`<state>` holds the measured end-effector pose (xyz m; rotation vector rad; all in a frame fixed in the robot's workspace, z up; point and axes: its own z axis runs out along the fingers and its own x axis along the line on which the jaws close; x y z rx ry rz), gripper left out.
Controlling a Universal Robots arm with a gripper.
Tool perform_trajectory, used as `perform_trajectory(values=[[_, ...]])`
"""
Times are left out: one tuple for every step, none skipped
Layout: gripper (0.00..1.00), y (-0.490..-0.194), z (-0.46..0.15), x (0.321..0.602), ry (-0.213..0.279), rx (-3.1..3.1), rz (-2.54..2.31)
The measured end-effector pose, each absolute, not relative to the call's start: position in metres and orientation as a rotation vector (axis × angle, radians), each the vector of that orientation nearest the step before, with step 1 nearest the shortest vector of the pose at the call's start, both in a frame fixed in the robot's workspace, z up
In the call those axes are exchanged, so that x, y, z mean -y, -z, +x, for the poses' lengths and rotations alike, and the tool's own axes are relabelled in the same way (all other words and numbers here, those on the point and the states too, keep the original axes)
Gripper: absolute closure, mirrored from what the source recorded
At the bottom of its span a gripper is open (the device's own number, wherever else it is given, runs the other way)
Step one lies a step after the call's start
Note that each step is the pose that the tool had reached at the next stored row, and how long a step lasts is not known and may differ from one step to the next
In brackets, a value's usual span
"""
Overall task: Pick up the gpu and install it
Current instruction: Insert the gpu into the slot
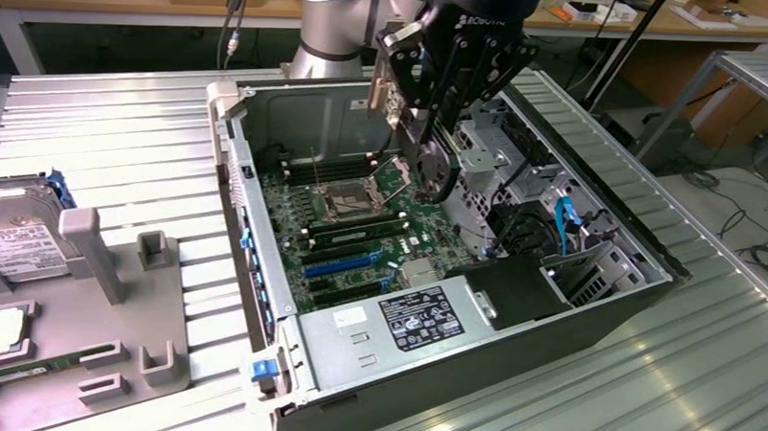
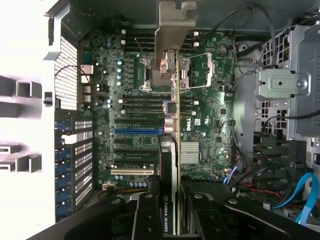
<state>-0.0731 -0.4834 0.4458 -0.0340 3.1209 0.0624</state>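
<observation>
Exterior view: your gripper (image 1: 421,140) hangs over the open computer case (image 1: 238,186), its black fingers partly closed and clamped on the graphics card (image 1: 433,171). The card is held on edge, its round black fan facing the exterior view's left. It sits above the motherboard (image 1: 358,224), just beside the processor socket (image 1: 355,200). You cannot tell from here whether its lower edge touches the board. The power supply (image 1: 406,322), with its white label, fills the near corner of the case. A blue cable (image 1: 566,220) loops through the drive bay on the exterior view's right. The case lies on a slatted metal table (image 1: 131,120). On the exterior view's left, well apart from the case, a hard drive (image 1: 12,246) lies in a grey holder tray (image 1: 124,341).

Wrist view: you look straight down the card (image 2: 172,150), seen edge-on as a thin strip running away from the fingers (image 2: 147,215), which press on both of its faces. Its silver end bracket (image 2: 175,25) is at the far end, by the case wall. Below lie the motherboard (image 2: 205,115), a blue slot (image 2: 137,132) and a small silver heat sink (image 2: 190,152) just beside the card's line.
</observation>
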Motion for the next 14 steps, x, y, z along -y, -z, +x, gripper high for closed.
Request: perform_trajectory(values=[[0.73,-0.4458,-0.0731,0.4834,-0.063,-3.121,-0.041],[0.73,-0.4458,-0.0731,0.4834,-0.063,-3.121,-0.057],[0.73,-0.4458,-0.0731,0.4834,-0.063,-3.121,-0.085],[0.73,-0.4458,-0.0731,0.4834,-0.063,-3.120,-0.107],[0.73,-0.4458,-0.0731,0.4834,-0.064,-3.119,-0.141],[0.73,-0.4458,-0.0731,0.4833,-0.064,-3.119,-0.155],[0.73,-0.4458,-0.0731,0.4834,-0.064,-3.118,-0.166],[0.73,-0.4458,-0.0731,0.4834,-0.064,-3.118,-0.178],[0.73,-0.4458,-0.0731,0.4834,-0.064,-3.117,-0.193],[0.73,-0.4458,-0.0731,0.4834,-0.064,-3.116,-0.215],[0.73,-0.4458,-0.0731,0.4834,-0.064,-3.115,-0.234],[0.73,-0.4458,-0.0731,0.4834,-0.065,-3.113,-0.266],[0.73,-0.4458,-0.0731,0.4834,-0.065,-3.111,-0.287],[0.73,-0.4458,-0.0731,0.4834,-0.065,-3.109,-0.310]])
